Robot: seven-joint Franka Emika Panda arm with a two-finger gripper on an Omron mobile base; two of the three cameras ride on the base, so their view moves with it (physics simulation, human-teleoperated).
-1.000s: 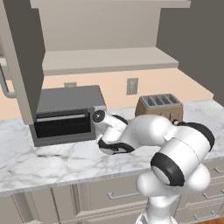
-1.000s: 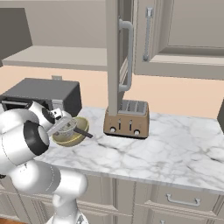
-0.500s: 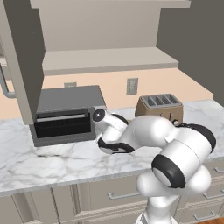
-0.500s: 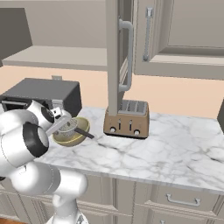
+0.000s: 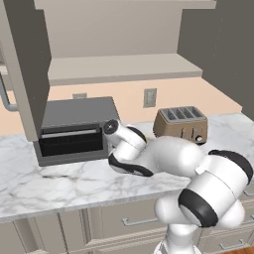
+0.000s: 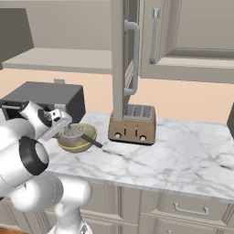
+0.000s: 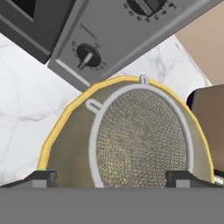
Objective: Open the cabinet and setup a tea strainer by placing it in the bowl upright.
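The yellowish-olive bowl point(image 6: 78, 138) stands on the marble counter between the toaster oven and the toaster. The tea strainer point(image 6: 73, 132) sits in it, mesh cup up, with its thin dark handle sticking out over the rim to the right. In the hand view the grey mesh of the tea strainer point(image 7: 140, 140) lies inside the bowl's yellow rim point(image 7: 59, 127). My gripper point(image 6: 61, 124) hovers just above the bowl, open. Its fingertips point(image 7: 41, 178) stand wide on either side of the strainer and clear of its rim. The cabinet's doors point(image 5: 27, 69) point(image 6: 119, 59) are swung open over a pale shelf point(image 5: 119, 67).
A dark toaster oven point(image 5: 74, 129) stands right behind the bowl, its knobs point(image 7: 86, 56) close to my hand. The brown toaster point(image 6: 132, 125) is to the bowl's right. The open door point(image 6: 132, 59) with its bar handle hangs above that toaster. Drawer fronts run below the counter edge.
My hand has lifted a little above the bowl. The strainer has shifted to the right in the bowl.
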